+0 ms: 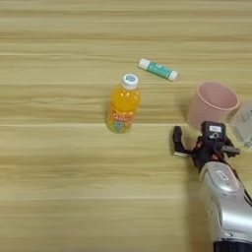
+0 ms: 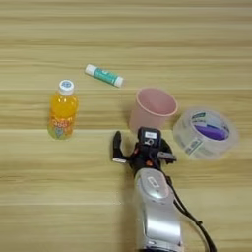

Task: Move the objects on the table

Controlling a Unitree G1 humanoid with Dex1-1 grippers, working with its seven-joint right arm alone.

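Pink plastic cup stands upright just beyond your right arm's black two-fingered claw, which hangs spread and empty, nearer it than the orange-juice bottle.

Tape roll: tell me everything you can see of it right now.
The tape roll is a wide ring of clear tape, with a white-and-green label on its inner core and a purplish tint inside. It lies flat on the table, right of the cup, with a narrow gap between them. Nothing grips it; the gripper is apart, to its left.
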